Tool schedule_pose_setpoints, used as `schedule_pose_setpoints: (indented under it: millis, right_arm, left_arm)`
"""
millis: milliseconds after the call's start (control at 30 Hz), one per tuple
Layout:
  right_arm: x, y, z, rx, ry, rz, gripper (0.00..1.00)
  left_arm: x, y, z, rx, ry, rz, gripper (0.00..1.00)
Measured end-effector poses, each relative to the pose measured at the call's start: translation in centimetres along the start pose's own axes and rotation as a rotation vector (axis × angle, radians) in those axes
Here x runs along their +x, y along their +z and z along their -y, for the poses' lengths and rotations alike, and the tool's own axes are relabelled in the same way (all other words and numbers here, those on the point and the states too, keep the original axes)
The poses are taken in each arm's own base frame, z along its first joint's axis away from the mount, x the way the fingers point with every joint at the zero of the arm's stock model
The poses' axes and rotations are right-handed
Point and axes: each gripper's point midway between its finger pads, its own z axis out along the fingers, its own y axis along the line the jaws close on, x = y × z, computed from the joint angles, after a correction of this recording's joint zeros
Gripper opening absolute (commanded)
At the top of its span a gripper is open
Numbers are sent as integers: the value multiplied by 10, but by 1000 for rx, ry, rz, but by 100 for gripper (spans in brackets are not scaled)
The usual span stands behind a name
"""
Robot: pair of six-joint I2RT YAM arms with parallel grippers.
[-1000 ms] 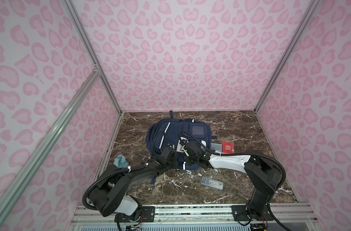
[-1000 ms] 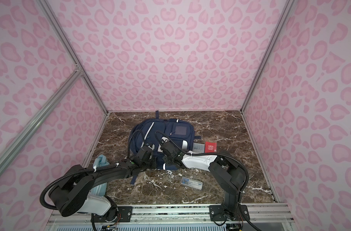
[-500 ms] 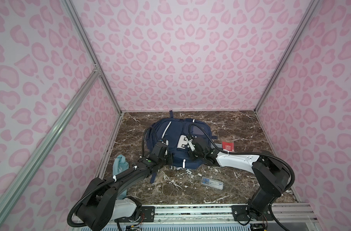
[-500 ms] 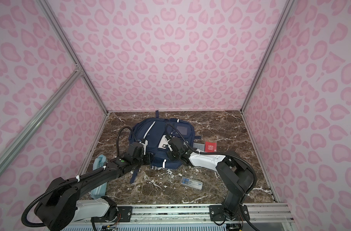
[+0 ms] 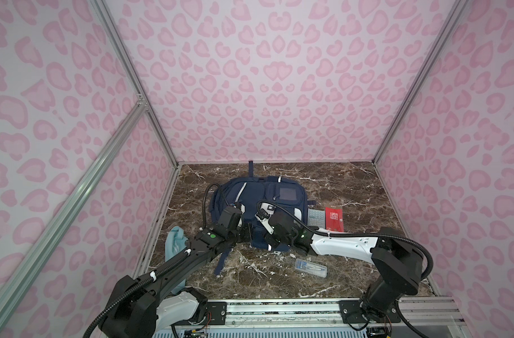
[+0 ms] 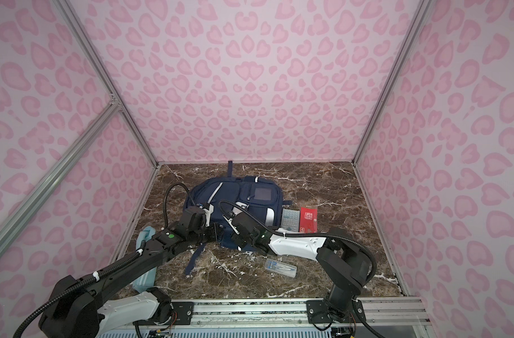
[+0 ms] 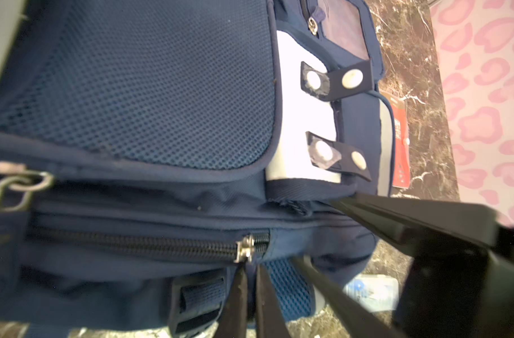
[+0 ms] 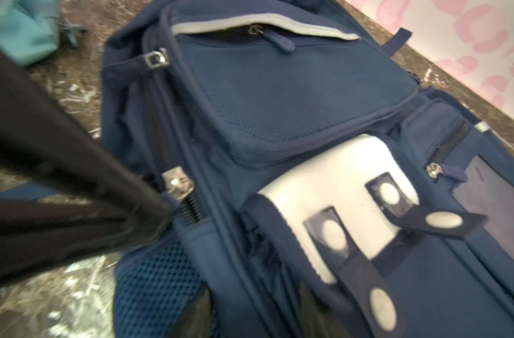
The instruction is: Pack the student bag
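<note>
The student bag [image 5: 258,196] [image 6: 235,196], navy with white patches, lies flat in the middle of the marble table. My left gripper [image 7: 251,272] [image 5: 247,234] is at the bag's near edge, shut on the pull hanging from the main zipper's metal slider [image 7: 245,251] [image 8: 178,183]. My right gripper [image 5: 268,238] [image 6: 235,237] sits just to its right at the same edge. Its two fingers stand apart with a fold of the bag's fabric [image 8: 250,292] between them; the left wrist view also shows them spread round the bag's corner. The zipper is closed as far as the slider.
A grey calculator [image 5: 316,217] and a red packet [image 5: 334,218] lie right of the bag. A clear plastic case [image 5: 311,267] lies on the table in front of the right arm. A teal pouch [image 5: 173,243] sits by the left wall. Pink walls close three sides.
My right gripper's jaws have spread apart and it has come back to the bag's near edge. The left gripper rose, still shut on the zipper pull.
</note>
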Motion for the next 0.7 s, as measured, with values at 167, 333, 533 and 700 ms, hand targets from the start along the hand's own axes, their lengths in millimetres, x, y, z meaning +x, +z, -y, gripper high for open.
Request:
schedule_pose_setpoints:
  millis: [167, 333, 533, 700]
  right_arm:
    - [-4, -3, 8, 37, -6, 32, 0]
    - [-9, -13, 11, 39, -31, 68, 0]
    - [5, -21, 39, 73, -18, 82, 0]
    - [-2, -21, 63, 71, 36, 115, 0]
  left_arm:
    - [-7, -6, 0, 12, -4, 37, 4]
    - [-15, -6, -24, -10, -60, 65, 4]
    - [-34, -16, -53, -64, -140, 127, 3]
    - [-45, -29, -40, -4, -123, 177, 3]
